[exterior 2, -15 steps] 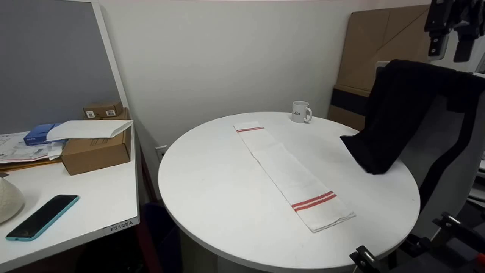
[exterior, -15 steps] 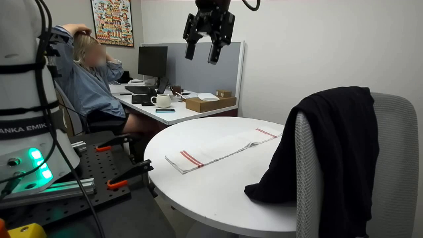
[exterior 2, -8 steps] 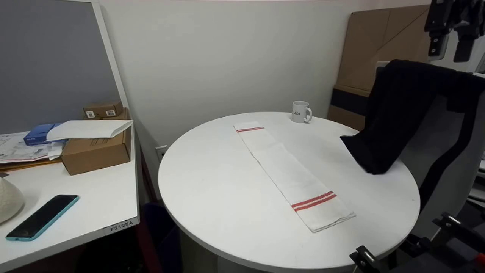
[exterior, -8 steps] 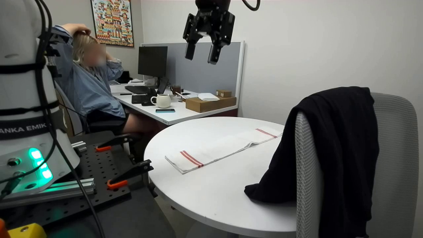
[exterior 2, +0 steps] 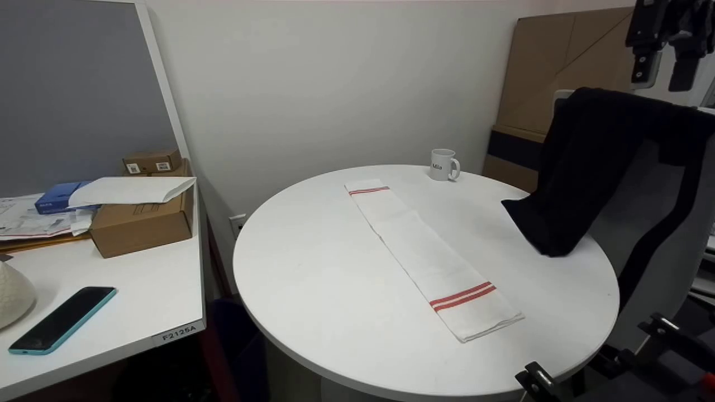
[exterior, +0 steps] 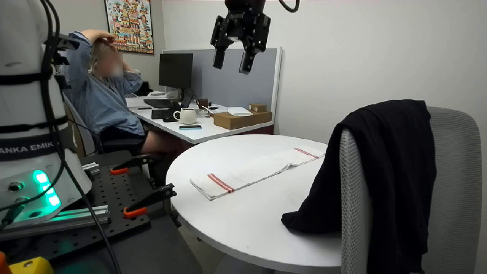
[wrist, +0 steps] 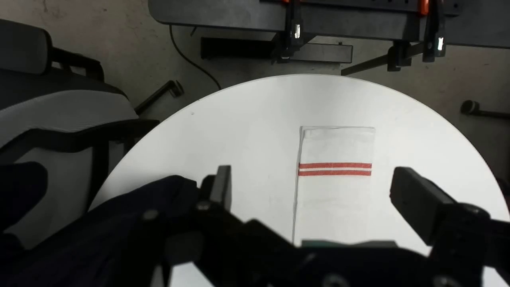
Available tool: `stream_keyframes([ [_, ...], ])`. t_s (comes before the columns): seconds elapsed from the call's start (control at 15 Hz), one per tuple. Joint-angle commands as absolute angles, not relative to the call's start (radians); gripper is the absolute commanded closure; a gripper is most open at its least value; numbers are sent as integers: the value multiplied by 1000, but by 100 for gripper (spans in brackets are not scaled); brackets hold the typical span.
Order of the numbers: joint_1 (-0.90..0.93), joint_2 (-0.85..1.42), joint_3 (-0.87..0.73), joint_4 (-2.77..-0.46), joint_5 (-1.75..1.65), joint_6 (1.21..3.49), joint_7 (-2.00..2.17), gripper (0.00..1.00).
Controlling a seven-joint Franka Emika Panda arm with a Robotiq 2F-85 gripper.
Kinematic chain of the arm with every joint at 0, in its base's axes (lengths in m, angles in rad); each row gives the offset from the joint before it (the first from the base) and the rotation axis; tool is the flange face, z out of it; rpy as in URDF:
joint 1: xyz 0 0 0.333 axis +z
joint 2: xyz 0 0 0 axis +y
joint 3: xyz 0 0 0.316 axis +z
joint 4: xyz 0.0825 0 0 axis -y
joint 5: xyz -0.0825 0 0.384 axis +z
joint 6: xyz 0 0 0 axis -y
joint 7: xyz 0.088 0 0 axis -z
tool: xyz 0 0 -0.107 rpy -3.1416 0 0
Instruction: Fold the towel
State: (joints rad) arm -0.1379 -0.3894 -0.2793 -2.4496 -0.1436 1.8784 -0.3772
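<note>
The towel is white with red stripes near both ends. It lies flat as a long narrow strip of layers on the round white table, seen in both exterior views (exterior: 255, 169) (exterior 2: 430, 251). One long edge is slightly raised near the middle. In the wrist view the near striped end of the towel (wrist: 334, 191) lies below the jaws; the far end is hidden by the gripper. My gripper is high above the table in both exterior views (exterior: 231, 67) (exterior 2: 663, 84). Its fingers are wide apart and empty, also in the wrist view (wrist: 313, 175).
The round table (exterior 2: 324, 279) holds a white mug (exterior 2: 441, 164) near its far edge. A chair (exterior: 456, 171) with a black garment (exterior: 388, 160) stands against the table, and the garment hangs onto it. A desk (exterior 2: 139, 290) with boxes adjoins. Clamps (exterior: 152, 199) sit at the robot's base.
The gripper and the towel have not moved. The person at the desk has shifted their raised arm and head slightly.
</note>
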Motion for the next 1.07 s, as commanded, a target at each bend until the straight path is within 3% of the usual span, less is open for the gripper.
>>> stream_keyframes([
  [0.0, -148, -388, -270, -2448, -140, 1876, -380, 0],
  [0.53, -157, -385, -254, -2536, 116, 1957, -125, 0],
  [1.0, -168, -345, -184, -2676, 252, 2245, 181, 0],
])
